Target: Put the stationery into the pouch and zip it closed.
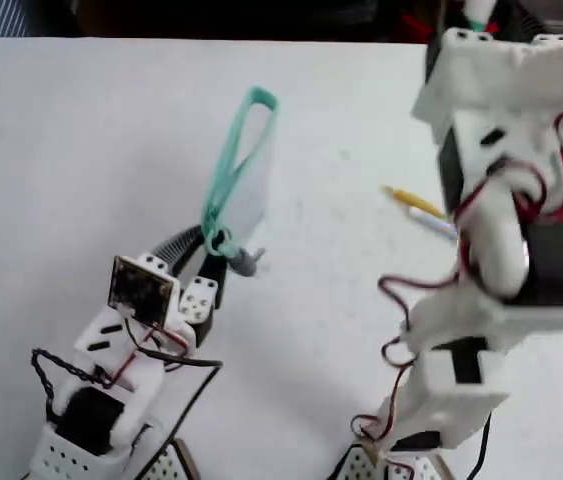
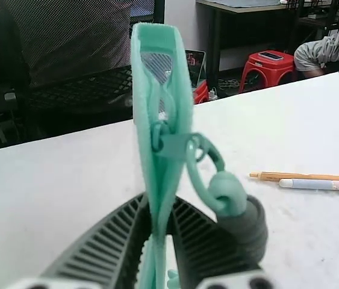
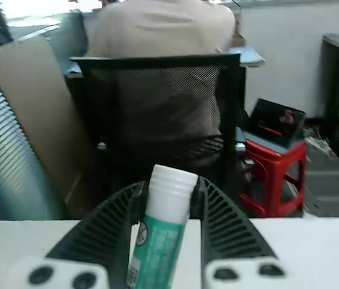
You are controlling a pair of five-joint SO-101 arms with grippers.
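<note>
White table (image 1: 81, 150) | left end effector (image 2: 160, 211) pinches mint pouch (image 2: 180, 96) — upright | right end effector (image 3: 166, 195) pinches green glue stick (image 3: 160, 241)

A glue stick (image 3: 160, 241), white-capped and green-labelled, is seen gripped between the two dark ribbed fingers (image 3: 106, 226) of the right hand (image 3: 169, 183), its cap held just above the fingertips and tilted slightly. The white surface (image 3: 12, 238) is seen below. A black mesh chair (image 3: 157, 102) and a red stool (image 3: 274, 162) are pictured in the room behind.
</note>
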